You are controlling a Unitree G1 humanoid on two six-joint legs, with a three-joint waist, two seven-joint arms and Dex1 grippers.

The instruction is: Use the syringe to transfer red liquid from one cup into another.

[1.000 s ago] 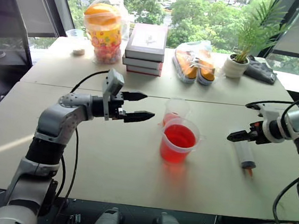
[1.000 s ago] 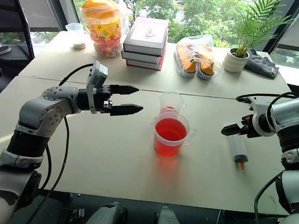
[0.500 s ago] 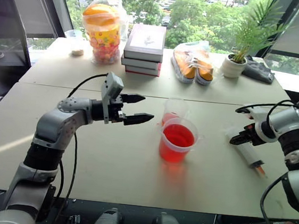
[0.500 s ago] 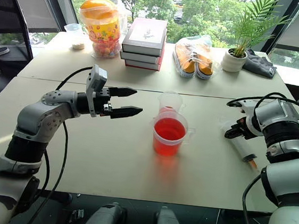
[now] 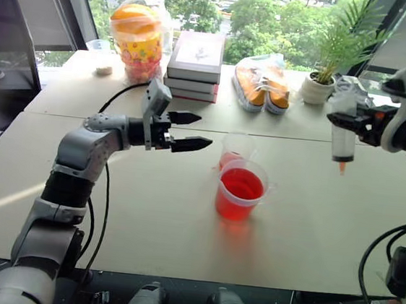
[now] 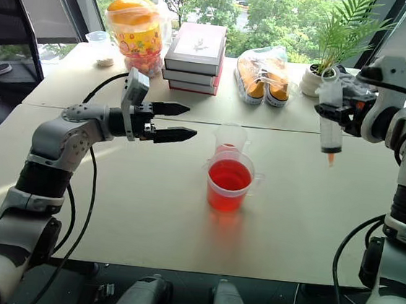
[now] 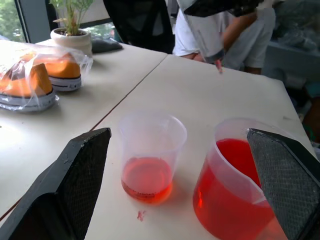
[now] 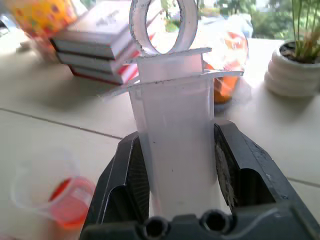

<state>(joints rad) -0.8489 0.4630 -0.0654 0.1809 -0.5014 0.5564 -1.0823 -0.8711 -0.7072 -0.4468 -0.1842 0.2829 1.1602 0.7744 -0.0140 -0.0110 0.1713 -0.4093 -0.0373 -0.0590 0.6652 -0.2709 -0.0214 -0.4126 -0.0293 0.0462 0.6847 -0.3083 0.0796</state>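
Syringe (image 5: 343, 135) has been lifted off the table (image 5: 182, 215), now pinched upright by right gripper (image 8: 176, 175), right of larger cup (image 5: 241, 190). Left gripper (image 5: 191, 130) is spread, left of smaller cup (image 7: 149, 156).

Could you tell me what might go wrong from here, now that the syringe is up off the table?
1. The right pincer clamps only the barrel of the syringe, hanging tip-down; the smooth barrel might slip or tilt.
2. The small cup stands right beside the big cup; aiming at one could knock the other and spill red liquid.
3. The open left pincer hovers close to both cups and could bump them.
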